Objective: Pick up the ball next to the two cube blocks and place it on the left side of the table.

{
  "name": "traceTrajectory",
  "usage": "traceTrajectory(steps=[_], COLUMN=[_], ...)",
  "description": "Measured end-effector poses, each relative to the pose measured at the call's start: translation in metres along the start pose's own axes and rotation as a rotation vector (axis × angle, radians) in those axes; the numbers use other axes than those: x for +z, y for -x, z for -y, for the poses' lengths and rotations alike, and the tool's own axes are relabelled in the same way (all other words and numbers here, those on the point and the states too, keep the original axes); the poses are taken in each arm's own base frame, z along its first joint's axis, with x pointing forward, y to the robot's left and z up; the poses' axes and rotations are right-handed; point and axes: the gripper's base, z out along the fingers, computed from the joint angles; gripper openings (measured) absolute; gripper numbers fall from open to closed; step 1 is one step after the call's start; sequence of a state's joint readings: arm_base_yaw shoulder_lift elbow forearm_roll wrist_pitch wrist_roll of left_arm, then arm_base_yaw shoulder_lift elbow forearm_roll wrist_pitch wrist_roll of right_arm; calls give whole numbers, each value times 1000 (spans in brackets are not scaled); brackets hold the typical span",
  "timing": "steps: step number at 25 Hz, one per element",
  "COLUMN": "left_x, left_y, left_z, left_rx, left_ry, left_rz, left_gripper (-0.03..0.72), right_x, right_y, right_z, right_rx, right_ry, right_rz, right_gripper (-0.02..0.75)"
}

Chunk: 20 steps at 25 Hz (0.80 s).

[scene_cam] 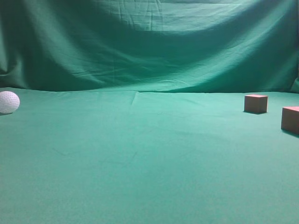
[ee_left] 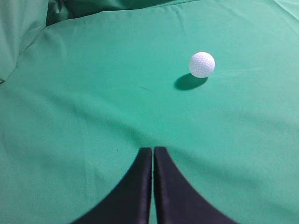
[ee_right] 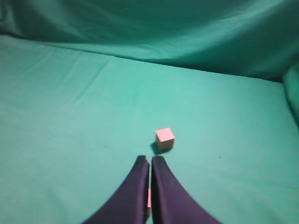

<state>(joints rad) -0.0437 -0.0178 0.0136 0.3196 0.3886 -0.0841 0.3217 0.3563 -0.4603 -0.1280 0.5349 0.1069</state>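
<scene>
- Left gripper: the jaws are seen pressed together with nothing between them, hovering above bare green cloth; the ball lies ahead and to the right of the tips, well apart from them.
- Right gripper: the jaws are likewise drawn closed and hold nothing; one of the two cube blocks sits just beyond the tips, and a sliver of pink, perhaps the second block, shows through the slit lower down.
- Ball position: in the exterior view the ball rests at the far left of the tabletop, partly cut by the frame edge, while the cube blocks stand far to the right.
- Step in hand: the placement is judged done, with the ball free. If a regrasp were needed, the jaws should be opened wider than the ball and centred on it, since a round ball rolls at a glancing touch.
- Edges and room: the middle of the tabletop is open for retreat; the draped backdrop bounds the rear, and the left edge is not visible.
</scene>
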Motion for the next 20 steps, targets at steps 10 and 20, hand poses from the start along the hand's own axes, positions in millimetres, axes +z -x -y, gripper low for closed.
traceTrajectory(steps=[10, 20], left_x=[0, 0], left_y=[0, 0], left_z=[0, 0], left_rx=[0, 0], left_ry=[0, 0], left_rz=[0, 0], left_gripper=[0, 0], right_x=[8, 18], right_y=[-99, -128], right_z=[8, 9], right_rx=[64, 96], right_ry=[-175, -204], right_rz=[77, 23], right_gripper=[0, 0])
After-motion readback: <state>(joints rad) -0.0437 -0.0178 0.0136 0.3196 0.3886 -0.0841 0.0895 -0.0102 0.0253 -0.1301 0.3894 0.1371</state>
